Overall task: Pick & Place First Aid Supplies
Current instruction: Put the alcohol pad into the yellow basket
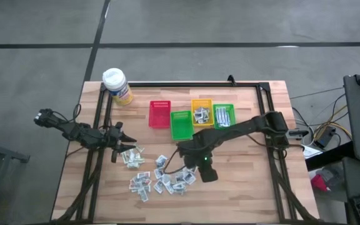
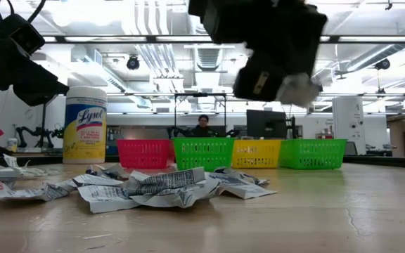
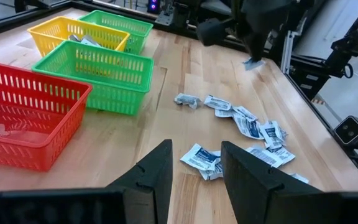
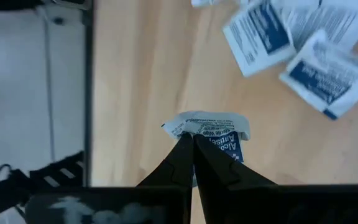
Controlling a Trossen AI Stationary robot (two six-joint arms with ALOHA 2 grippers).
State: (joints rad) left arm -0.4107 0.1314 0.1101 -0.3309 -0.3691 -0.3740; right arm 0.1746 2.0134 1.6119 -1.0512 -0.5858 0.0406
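Several small white-and-blue first aid packets (image 1: pixel 158 178) lie scattered on the wooden table's near middle; the low view shows them as a crumpled heap (image 2: pixel 153 188). My right gripper (image 4: pixel 192 142) hovers over the heap's right side (image 1: pixel 195 176), shut on one white packet (image 4: pixel 211 129) with blue print. That packet shows well above the table in the low view (image 2: pixel 297 88). My left gripper (image 3: pixel 196 167) waits open at the table's left (image 1: pixel 120 139), with nothing between its fingers. My right gripper pinches the packet's crumpled edge (image 4: pixel 197 132) between its two fingertips. The fingers slant downward from above. The packet sticks out past the fingertips and is lifted clear of the table (image 3: pixel 252 62).
A red bin (image 1: pixel 160 114), a green bin (image 1: pixel 181 125), a yellow bin (image 1: pixel 202 112) and a second green bin (image 1: pixel 224 115) stand in a row at the table's far middle. A yellow wipes canister (image 1: pixel 117 86) stands at the far left corner. Black rails run along the table's sides.
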